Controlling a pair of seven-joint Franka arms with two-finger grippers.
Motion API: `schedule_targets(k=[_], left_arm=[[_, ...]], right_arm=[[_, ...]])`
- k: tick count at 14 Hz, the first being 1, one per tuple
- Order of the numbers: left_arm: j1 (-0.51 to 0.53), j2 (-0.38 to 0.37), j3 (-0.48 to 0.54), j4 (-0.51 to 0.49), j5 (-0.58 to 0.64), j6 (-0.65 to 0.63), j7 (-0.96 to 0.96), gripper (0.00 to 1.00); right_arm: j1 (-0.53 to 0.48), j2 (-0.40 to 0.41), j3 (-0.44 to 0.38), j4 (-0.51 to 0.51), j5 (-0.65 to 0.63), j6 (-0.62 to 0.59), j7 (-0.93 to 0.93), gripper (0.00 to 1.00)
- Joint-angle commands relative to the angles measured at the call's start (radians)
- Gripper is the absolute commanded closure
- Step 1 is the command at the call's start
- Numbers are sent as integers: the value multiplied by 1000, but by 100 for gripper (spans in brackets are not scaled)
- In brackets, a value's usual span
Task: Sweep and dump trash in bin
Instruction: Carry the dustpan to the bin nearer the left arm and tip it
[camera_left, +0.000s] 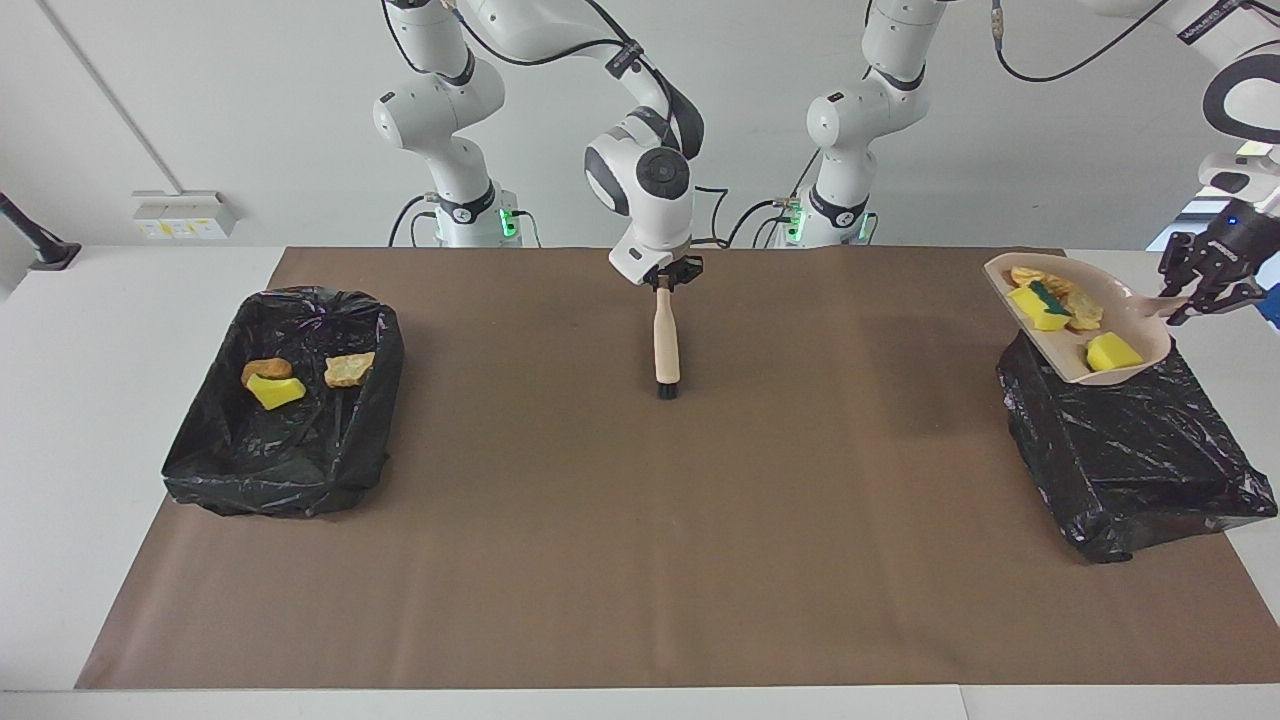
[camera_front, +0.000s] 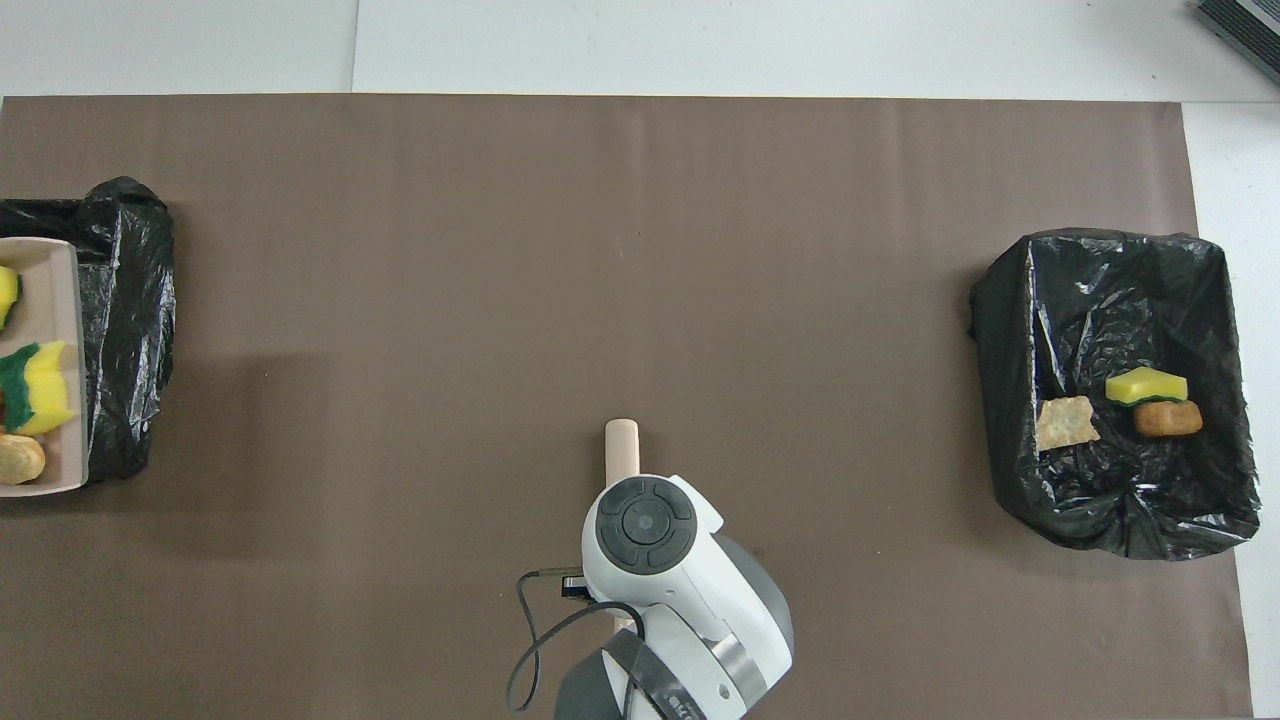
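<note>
Left pincer (camera_left: 1203, 290) pinching the dustpan (camera_left: 1120, 335) over the bin (camera_left: 1130, 450); tip slowly. Right pincer (camera_left: 668, 275) pinches the brush (camera_left: 665, 340).

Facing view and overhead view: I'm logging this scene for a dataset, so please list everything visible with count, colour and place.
Bins: two, lined with black bags; one at the right arm's end of the table, one at the left arm's end.
Scraps in bin: three, yellow and tan-orange, in the bin at the right arm's end.
Dustpan: one, beige, in the air over the other bin.
Scraps in dustpan: four, yellow, green-topped and tan.
Brush: one, wooden handle, dark bristles, over mid-table.
Mat: one, brown, on the white table.
Left tool: shut on the dustpan's handle.
Right tool: shut on the brush.
</note>
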Motion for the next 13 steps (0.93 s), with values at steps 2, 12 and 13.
schedule_targets(k=[2,12,13], left_arm=[[96,152,-26,155,10,77,240,100],[-17,196,-23,175,656,283,-165,100],[-31,196,-21,174,685,281,-176,100]], right_arm=[[-4,-9,-2,-21,16,17,-50,45],[-163,-15,-13,131,-150,16,-56,0],[-199,-18,-11,144,-154,17,-77,0]])
